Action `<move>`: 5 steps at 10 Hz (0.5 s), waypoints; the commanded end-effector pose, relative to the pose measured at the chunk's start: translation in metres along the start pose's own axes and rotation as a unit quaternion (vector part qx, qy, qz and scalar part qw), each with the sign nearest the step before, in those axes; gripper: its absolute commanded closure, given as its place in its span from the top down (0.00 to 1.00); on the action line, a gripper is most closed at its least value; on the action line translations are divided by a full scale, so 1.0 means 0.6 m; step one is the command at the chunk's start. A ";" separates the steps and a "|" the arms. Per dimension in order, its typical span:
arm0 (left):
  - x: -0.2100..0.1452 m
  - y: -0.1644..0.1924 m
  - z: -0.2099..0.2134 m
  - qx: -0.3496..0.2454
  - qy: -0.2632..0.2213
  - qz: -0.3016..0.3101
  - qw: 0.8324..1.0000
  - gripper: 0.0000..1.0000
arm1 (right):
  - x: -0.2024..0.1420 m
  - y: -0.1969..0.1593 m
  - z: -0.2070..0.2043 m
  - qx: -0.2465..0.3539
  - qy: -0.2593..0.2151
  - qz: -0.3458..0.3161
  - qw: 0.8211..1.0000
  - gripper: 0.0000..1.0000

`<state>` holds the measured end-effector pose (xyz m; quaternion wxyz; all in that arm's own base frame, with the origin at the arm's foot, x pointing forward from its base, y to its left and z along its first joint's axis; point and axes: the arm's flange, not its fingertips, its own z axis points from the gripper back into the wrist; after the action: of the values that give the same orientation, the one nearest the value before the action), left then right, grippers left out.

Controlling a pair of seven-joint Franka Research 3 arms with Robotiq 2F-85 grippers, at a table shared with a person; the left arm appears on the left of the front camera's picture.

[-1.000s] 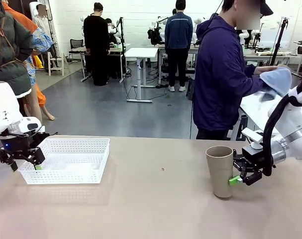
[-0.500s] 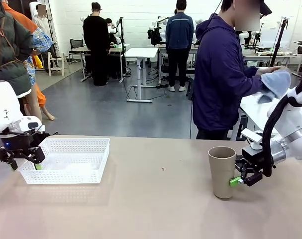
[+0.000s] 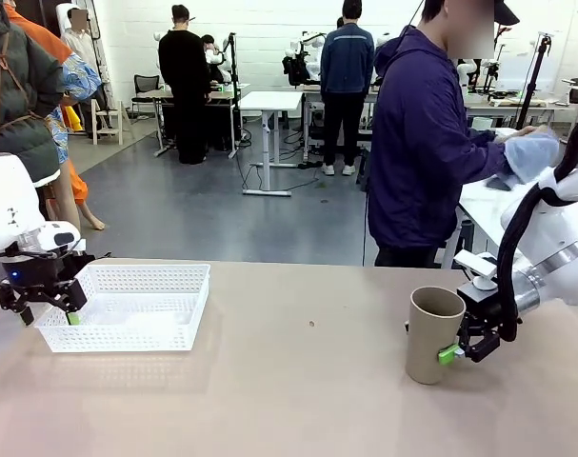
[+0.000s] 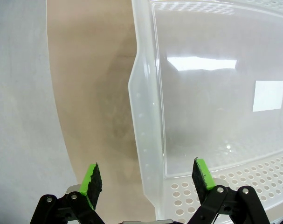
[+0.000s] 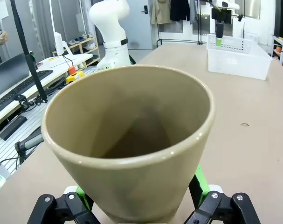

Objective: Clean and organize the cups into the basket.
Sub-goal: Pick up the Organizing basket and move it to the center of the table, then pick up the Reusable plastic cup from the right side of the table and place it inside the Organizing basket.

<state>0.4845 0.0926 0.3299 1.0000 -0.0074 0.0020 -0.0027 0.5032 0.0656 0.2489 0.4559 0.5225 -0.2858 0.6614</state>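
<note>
A beige cup stands upright toward the right of the table, at my right gripper, which is open around its lower part. In the right wrist view the cup looks empty, with a green pad at each side of it. The white mesh basket sits empty at the table's left. My left gripper hangs open over the basket's left end. In the left wrist view the left gripper has one finger on each side of the basket wall.
A person in a dark blue hoodie stands behind the table's far right, holding a light blue cloth in both hands over a side desk. Bare tan tabletop stretches between basket and cup. A small dark speck lies mid-table.
The right gripper has shifted slightly toward the front, and the cup, which was tipped to the left, now stands upright. The person's hands with the cloth moved a little. The left arm is still.
</note>
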 end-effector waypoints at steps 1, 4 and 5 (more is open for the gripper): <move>0.008 -0.002 -0.002 0.008 0.010 0.005 1.000 1.00 | -0.002 -0.014 -0.003 0.011 -0.003 -0.011 1.000 1.00; 0.008 -0.002 -0.005 -0.005 0.007 -0.018 1.000 1.00 | -0.006 -0.014 -0.002 0.020 -0.003 -0.005 1.000 0.40; 0.008 -0.002 -0.004 -0.004 0.009 -0.017 1.000 0.41 | -0.006 -0.014 0.000 0.017 -0.005 -0.005 1.000 0.00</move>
<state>0.4854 0.0881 0.3256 0.9999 -0.0080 0.0073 -0.0108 0.5050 0.0685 0.2427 0.4532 0.5288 -0.2830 0.6595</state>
